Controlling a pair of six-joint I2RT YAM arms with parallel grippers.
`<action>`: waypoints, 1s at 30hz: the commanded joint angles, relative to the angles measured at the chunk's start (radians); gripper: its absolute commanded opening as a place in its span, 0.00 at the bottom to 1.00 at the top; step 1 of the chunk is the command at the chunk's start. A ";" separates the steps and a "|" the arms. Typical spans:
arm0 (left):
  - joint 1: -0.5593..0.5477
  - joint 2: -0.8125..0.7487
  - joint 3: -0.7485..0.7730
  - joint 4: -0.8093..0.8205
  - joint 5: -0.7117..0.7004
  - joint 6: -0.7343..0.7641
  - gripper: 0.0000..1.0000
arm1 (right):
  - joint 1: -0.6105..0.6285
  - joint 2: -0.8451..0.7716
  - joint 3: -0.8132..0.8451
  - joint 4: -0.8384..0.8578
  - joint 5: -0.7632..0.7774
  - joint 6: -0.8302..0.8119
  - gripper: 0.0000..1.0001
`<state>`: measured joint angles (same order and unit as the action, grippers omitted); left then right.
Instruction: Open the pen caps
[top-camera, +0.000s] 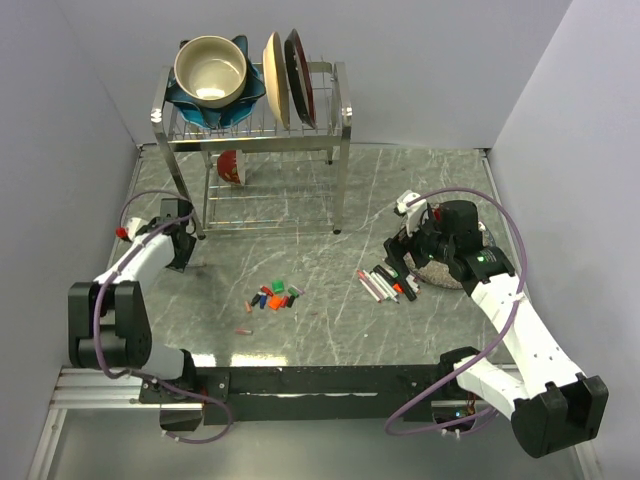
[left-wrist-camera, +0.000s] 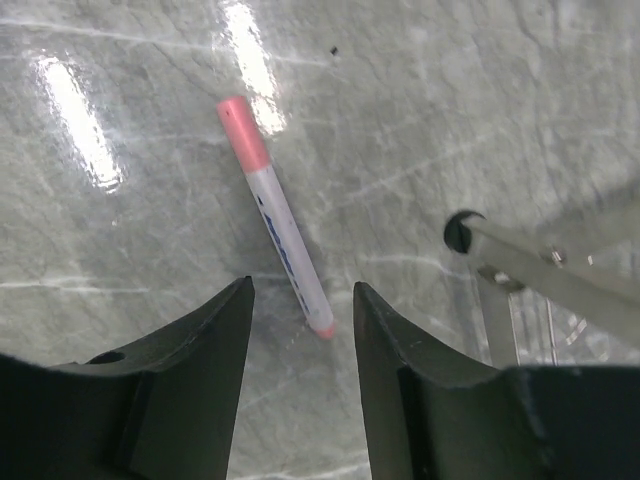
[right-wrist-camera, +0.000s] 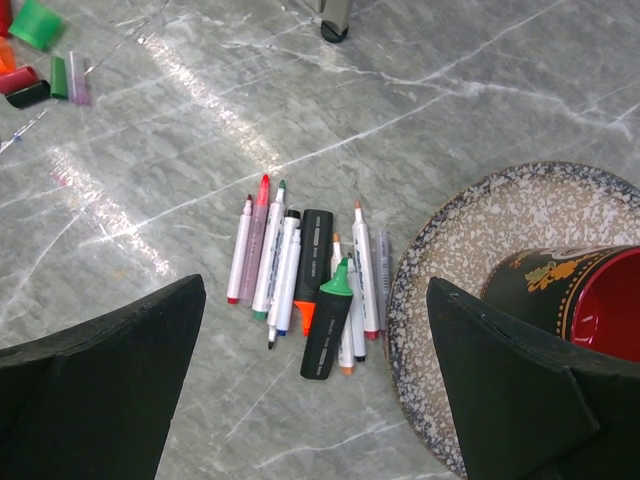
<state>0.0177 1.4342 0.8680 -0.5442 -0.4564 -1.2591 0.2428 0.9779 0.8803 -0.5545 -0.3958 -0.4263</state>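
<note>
Left wrist view shows us one pink-capped pen (left-wrist-camera: 285, 235) lying flat on the marble table (left-wrist-camera: 500, 100), near the foot of the dish rack leg (left-wrist-camera: 540, 265). Its pink cap (left-wrist-camera: 243, 130) is on, so we judge that this pen is not yet opened. The long axis runs in this view from upper left to lower right. The cap end points away from the left gripper (left-wrist-camera: 302, 300), and the plain end lies near the gap of the fingers. The jaws of this gripper stand partly apart and have hold of nothing; the pen is on the table below them.

In our judgement, several things could go wrong. If the fingers close only on the very end of the barrel, the round pen may swing or roll out. The rack leg is near on one side, so a finger could knock it on the way down. The cap also needs a second grip to pull it, and the right gripper (right-wrist-camera: 315, 300) is well apart, at the other side of the table. Its jaws are wide open and empty above a row of uncapped pens (right-wrist-camera: 300, 270), beside a speckled plate (right-wrist-camera: 470, 240) carrying a mug (right-wrist-camera: 560, 290). The loose caps (top-camera: 275, 297) lie in a small heap between both arms.
</note>
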 joint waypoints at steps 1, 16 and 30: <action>0.028 0.054 0.051 -0.020 0.028 -0.002 0.49 | -0.007 -0.013 0.002 0.042 0.017 0.011 1.00; 0.045 0.255 0.151 -0.128 0.038 -0.040 0.32 | -0.008 -0.018 -0.001 0.047 0.031 0.011 1.00; 0.047 0.289 0.091 -0.117 0.101 -0.080 0.01 | -0.019 -0.028 -0.003 0.048 0.009 0.009 1.00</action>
<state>0.0631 1.7153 1.0290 -0.6830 -0.4114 -1.3117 0.2352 0.9752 0.8768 -0.5388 -0.3763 -0.4236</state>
